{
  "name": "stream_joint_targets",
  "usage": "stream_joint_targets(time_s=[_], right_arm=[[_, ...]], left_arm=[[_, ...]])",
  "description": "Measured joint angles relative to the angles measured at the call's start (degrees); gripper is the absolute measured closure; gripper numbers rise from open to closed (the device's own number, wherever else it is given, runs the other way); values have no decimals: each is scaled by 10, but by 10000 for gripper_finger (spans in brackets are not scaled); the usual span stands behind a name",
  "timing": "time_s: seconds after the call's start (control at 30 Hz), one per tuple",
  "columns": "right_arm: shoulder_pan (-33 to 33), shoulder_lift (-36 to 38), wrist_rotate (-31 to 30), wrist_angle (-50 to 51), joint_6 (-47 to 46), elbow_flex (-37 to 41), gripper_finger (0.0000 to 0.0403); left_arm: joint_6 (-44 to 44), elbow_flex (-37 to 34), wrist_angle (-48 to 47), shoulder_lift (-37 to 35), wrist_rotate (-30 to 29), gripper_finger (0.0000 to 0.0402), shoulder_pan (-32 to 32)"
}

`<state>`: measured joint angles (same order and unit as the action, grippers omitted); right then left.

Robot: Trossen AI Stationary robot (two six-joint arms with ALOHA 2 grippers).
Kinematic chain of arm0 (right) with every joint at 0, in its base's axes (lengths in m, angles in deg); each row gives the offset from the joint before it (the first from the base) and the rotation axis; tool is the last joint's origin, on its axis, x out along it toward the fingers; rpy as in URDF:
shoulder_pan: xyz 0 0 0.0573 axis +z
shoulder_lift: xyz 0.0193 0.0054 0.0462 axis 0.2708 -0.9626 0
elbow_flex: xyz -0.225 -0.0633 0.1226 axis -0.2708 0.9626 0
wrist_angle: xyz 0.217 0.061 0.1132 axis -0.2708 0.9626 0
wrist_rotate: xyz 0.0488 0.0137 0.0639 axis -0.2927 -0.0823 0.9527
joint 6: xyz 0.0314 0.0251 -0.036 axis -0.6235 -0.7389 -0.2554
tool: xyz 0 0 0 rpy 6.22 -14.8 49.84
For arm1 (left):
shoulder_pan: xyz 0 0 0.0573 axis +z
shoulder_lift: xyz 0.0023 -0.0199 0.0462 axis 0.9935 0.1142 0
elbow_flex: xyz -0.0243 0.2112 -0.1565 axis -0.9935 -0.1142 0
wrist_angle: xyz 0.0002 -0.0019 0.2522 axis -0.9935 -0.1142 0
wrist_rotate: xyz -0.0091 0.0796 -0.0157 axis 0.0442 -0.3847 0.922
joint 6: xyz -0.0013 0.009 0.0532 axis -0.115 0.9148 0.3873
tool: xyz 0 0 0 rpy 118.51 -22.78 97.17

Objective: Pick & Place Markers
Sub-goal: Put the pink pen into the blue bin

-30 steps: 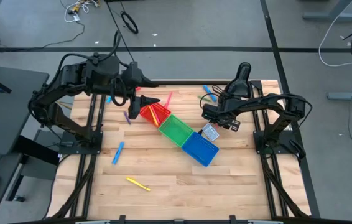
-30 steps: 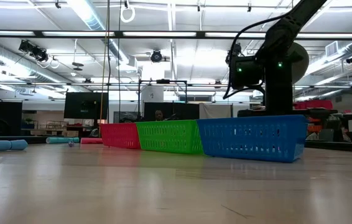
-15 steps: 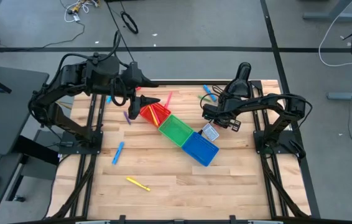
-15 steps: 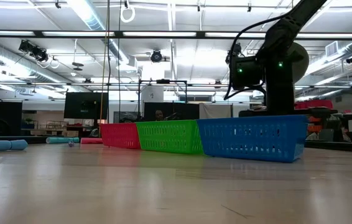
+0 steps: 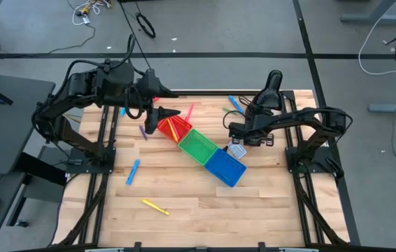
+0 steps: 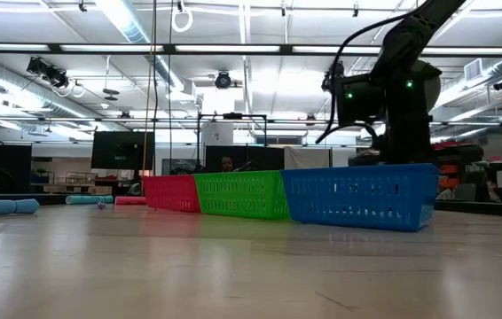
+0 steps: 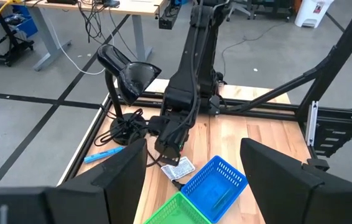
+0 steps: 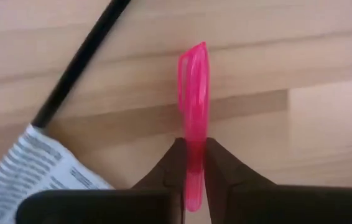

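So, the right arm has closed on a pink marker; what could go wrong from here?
The right gripper pinches the pink marker near one end, so it may pivot or slip when lifted. A printed card and a black cable lie close by; a low sweep could drag them.

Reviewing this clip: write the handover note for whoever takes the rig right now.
Right gripper: shut on a pink marker, by the blue bin.
Left gripper: open, empty, over the red bin.
Done: some markers lie in the red bin.
Left: the held pink one; loose on the table, a yellow marker, a blue marker, a purple marker, and a blue one and a green one at the far edge.
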<state>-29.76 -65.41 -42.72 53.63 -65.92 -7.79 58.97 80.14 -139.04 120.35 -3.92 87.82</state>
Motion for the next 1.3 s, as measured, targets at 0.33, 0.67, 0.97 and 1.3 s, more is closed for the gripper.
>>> stream_joint_targets(time_s=[0.33, 0.67, 0.97, 1.3], right_arm=[[16, 125, -16, 27, 117, 0, 374], [28, 261, 78, 37, 337, -62, 382], [39, 267, 110, 96, 593, -199, 385], [38, 248, 176, 104, 733, -298, 385]], left_arm=[[-26, 0, 54, 0, 2, 136, 0], [-200, 0, 68, 0, 2, 136, 0], [-241, 0, 68, 0, 2, 136, 0], [-241, 0, 68, 0, 0, 136, 0]])
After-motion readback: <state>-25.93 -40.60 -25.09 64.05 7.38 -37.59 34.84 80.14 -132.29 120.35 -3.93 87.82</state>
